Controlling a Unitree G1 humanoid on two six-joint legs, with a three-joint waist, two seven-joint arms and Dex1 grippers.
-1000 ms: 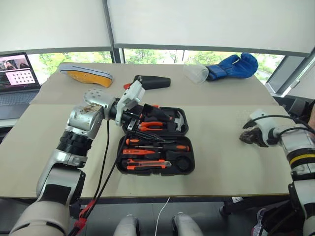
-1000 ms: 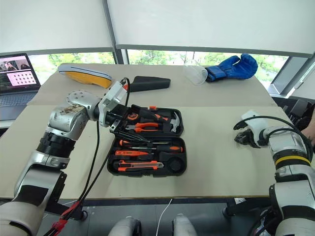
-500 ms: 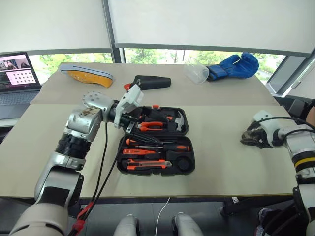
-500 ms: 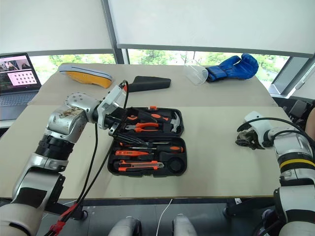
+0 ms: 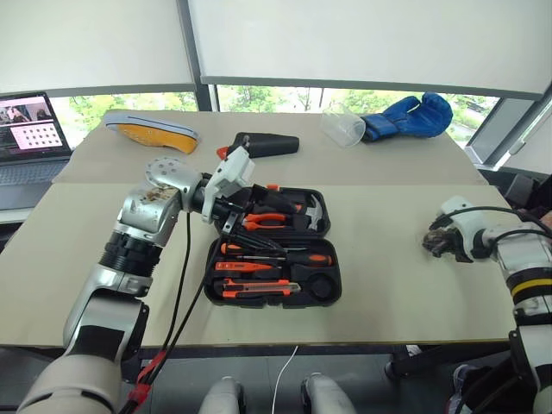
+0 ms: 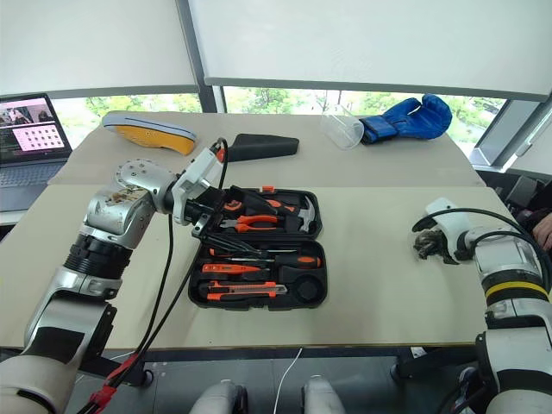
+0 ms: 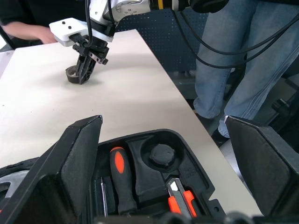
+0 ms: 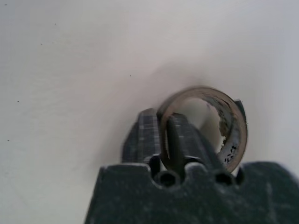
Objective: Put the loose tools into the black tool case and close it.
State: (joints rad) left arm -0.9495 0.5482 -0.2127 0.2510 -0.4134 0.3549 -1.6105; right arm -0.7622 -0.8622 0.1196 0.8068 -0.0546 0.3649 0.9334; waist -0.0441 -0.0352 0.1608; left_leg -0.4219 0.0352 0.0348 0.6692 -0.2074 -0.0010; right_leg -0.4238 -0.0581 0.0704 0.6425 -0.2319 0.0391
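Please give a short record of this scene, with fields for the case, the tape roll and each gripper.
case: black tool case open on the table, tools in its recesses
tape roll: small dark tape roll on the table, right of the case
right gripper: shut on the roll's wall
left gripper: open, above the case's left edge

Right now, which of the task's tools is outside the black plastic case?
The small dark tape roll, on the bare tabletop, pinched by the right end effector; the orange-handled screwdrivers and utility knife lie in the case.
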